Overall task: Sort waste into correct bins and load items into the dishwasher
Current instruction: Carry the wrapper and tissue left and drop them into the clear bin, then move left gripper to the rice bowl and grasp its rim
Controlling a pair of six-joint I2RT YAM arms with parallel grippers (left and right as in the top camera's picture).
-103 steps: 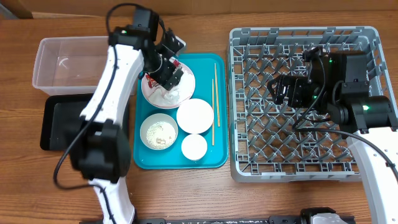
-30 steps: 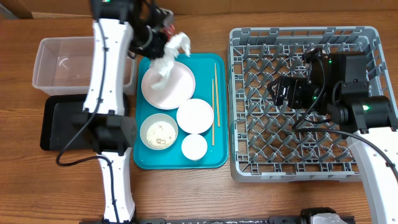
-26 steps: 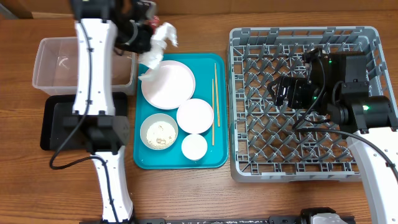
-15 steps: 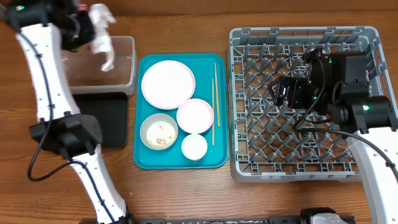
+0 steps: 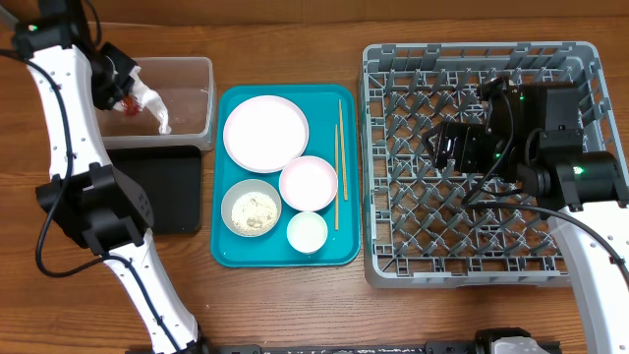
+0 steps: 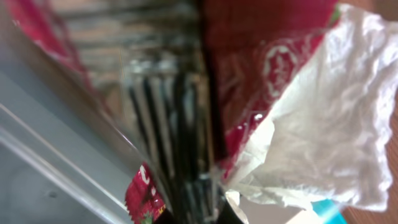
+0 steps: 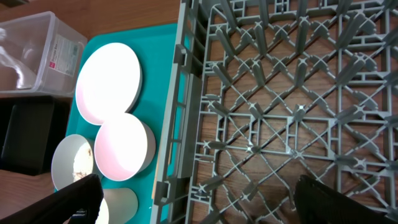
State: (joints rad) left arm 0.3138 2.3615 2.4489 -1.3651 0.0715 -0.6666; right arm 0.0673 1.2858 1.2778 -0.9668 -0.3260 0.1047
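Upper left, the left gripper pinches a napkin and red wrapper over the clear tub to drop them in; the right gripper hangs open above the rack

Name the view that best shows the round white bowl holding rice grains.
Overhead: the round white bowl shows whole, rice grains inside. The right wrist view catches part of it; the left wrist view shows none.

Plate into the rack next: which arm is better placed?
Likely right. The right gripper hangs open over the rack, beside the teal tray holding the plate. The left gripper is shut on a napkin and wrapper over the clear tub.
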